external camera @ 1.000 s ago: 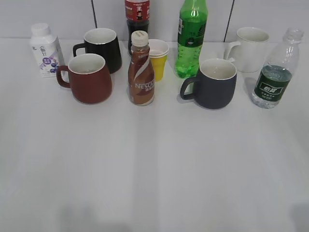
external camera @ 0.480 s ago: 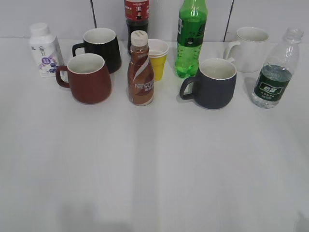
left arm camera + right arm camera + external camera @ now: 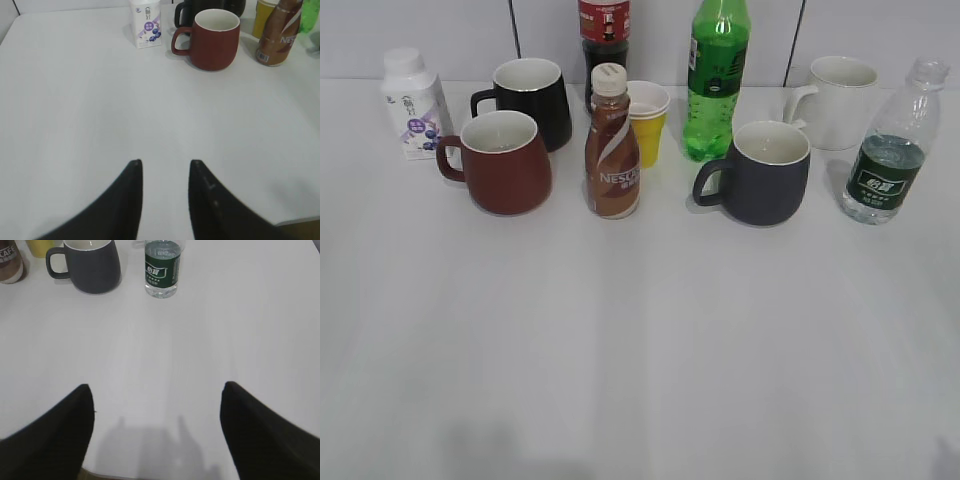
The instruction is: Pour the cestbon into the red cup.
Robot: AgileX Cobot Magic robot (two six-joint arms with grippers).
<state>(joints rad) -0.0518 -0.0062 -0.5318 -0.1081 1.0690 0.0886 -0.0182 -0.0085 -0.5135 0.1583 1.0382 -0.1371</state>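
White table (image 3: 640,350); cestbon (image 3: 162,267) top cropped, red cup (image 3: 503,162) contents unclear

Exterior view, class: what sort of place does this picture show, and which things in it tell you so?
Probably a lab test bench, not a kitchen: a bare white table against a plain panelled wall, with mugs and bottles such as the red cup and the cestbon lined up in a row, as if staged.

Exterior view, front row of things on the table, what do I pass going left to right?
red cup → brown Nescafe bottle → dark grey mug → cestbon. The black mug, yellow cup, green soda bottle and white mug stand behind this row and overlap it, so I left them out.
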